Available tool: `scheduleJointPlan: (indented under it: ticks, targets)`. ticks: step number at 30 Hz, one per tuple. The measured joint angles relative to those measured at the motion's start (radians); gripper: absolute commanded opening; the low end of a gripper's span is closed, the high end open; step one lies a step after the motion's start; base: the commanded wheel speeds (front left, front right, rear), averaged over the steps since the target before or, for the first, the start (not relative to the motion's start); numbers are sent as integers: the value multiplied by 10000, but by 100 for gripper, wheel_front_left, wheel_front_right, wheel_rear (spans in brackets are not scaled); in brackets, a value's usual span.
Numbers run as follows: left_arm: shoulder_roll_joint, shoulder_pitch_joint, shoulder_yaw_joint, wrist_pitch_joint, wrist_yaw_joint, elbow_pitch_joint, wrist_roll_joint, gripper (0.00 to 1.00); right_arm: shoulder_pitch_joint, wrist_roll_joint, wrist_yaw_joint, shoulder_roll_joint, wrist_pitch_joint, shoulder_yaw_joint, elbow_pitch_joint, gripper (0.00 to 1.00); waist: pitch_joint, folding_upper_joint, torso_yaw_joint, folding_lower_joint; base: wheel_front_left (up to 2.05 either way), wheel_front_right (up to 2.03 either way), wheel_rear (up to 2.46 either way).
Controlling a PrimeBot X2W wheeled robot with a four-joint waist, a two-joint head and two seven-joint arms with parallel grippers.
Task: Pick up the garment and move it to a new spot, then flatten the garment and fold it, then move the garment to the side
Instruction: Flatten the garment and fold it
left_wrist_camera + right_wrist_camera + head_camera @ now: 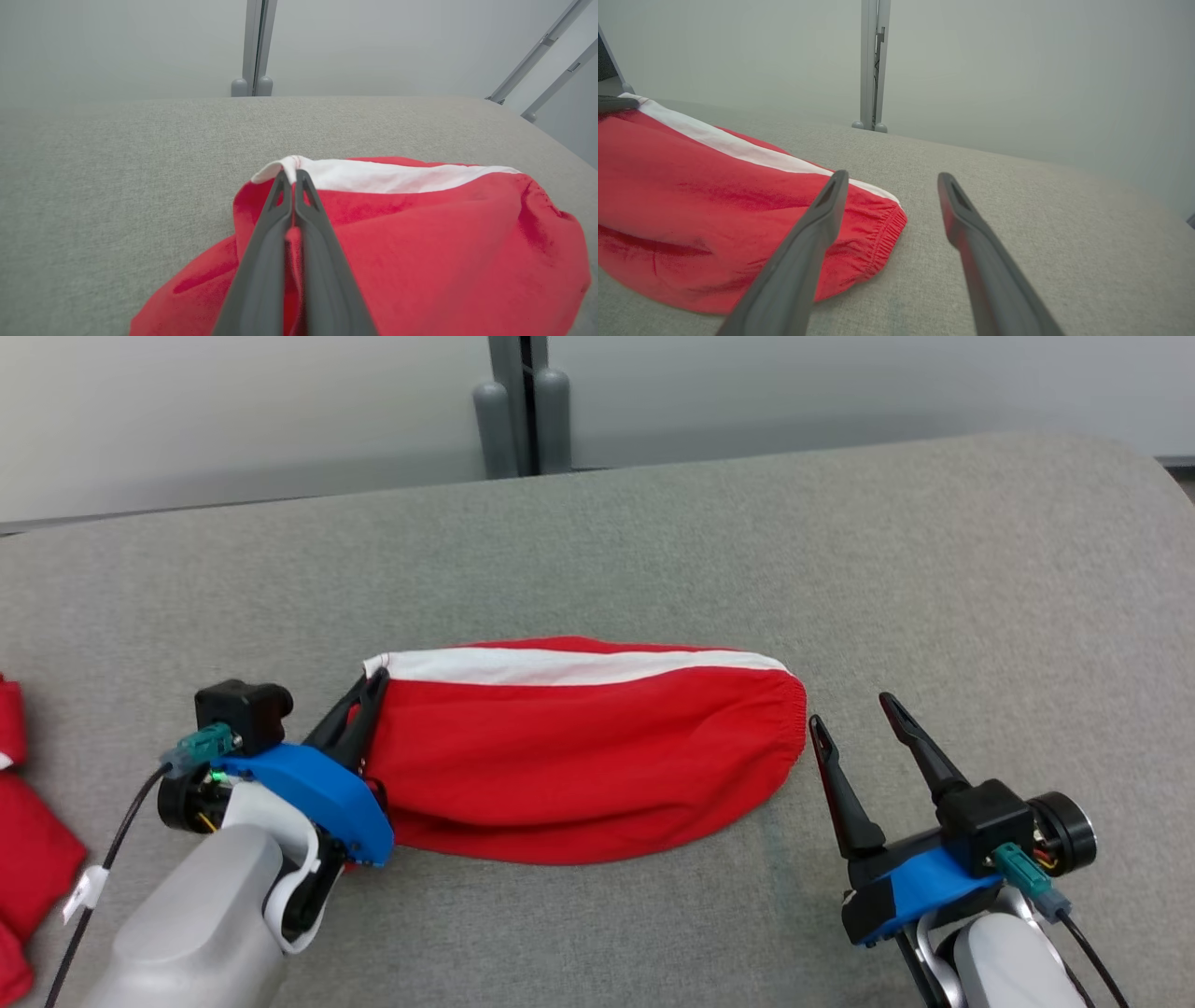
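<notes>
The garment (pixel 569 756) is red with a white stripe along its far edge, folded into a long oval on the grey cushioned surface (pixel 653 551). My left gripper (pixel 372 691) is shut on the garment's left end, its fingers pinching the end of the white stripe (pixel 373 176) at the corner; the left wrist view shows the garment (pixel 444 252) and my left gripper (pixel 293 175) with cloth between the closed jaws. My right gripper (pixel 851 711) stands open just right of the elastic hem, apart from it. In the right wrist view the garment (pixel 691 196) lies left of the open right gripper (pixel 891 179).
More red cloth (pixel 23 859) lies at the left edge of the surface. A grey post (pixel 523 401) stands behind the far edge, in front of a pale wall. Bare surface stretches beyond and to the right of the garment.
</notes>
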Motion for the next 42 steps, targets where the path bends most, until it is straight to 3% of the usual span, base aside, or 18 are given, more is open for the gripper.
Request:
scheduleJointPlan:
  ticks: [9,18,20,21,22,30,35,42]
  targets:
    - [-295,1588,-297,-370,31,-221,-282,0,537,119,0,6,0,-631,614,100,-1284,-1,833,-1,0,0,0]
    - [-807,3086,119,-460,621,362,-476,0,862,291,0,8,0,-706,915,100,-2055,-2,869,-1,0,0,0]
    - [-779,3201,639,-476,826,314,-236,40,917,376,0,8,0,-675,907,100,-2129,-2,812,-1,0,0,0]
    - [-752,3261,989,-485,963,215,-21,95,950,414,0,6,0,-652,903,100,-2154,-2,788,0,0,0,0]
    - [-740,3348,1315,-487,1058,107,196,100,981,477,0,6,0,-640,894,100,-2176,-2,767,0,0,0,0]
    - [-844,4546,4054,-499,1664,-1085,2449,100,1004,905,0,8,2,-288,633,100,-2220,-2,639,1,0,0,0]
    - [-1254,5175,5517,-499,1639,-2040,3958,100,792,1143,0,4,0,-146,387,100,-2265,-2,590,1,0,0,0]
    - [-1850,5808,6596,-499,1279,-2203,5423,100,809,1047,0,6,0,-282,844,100,-2408,-2,678,0,0,0,0]
